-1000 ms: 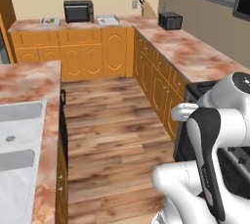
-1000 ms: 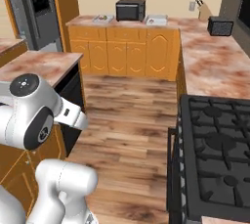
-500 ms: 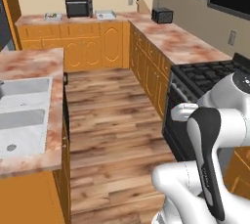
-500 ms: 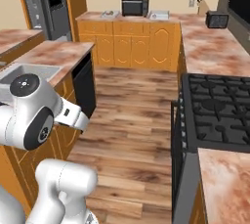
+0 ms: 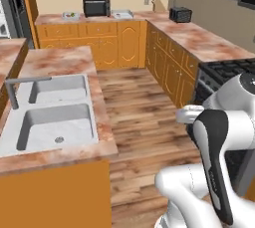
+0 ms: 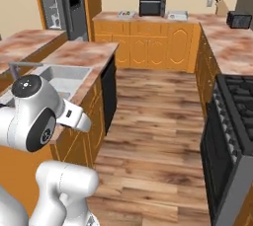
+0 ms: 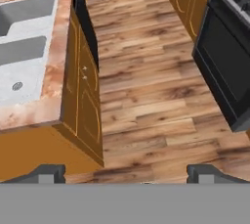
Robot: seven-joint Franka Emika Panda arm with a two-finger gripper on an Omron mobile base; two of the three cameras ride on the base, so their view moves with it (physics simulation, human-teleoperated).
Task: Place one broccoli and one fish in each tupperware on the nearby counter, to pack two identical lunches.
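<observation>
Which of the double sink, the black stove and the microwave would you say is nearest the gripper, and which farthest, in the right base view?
With the gripper open over the floor:
1. Double sink, on the left.
2. Black stove, on the right; farther than the sink.
3. Microwave, on the far counter.

A steel double sink sits in the near stone top. A black microwave stands at the far bench's back edge, with a knife block and black toaster by its corner.

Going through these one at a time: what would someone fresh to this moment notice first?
The steel double sink set in the pink-brown island top at the left, and the black stove on the right, flank a strip of wooden floor. Beyond it, the counter along the back wall carries a black microwave. The gripper hangs open over the floor.
</observation>
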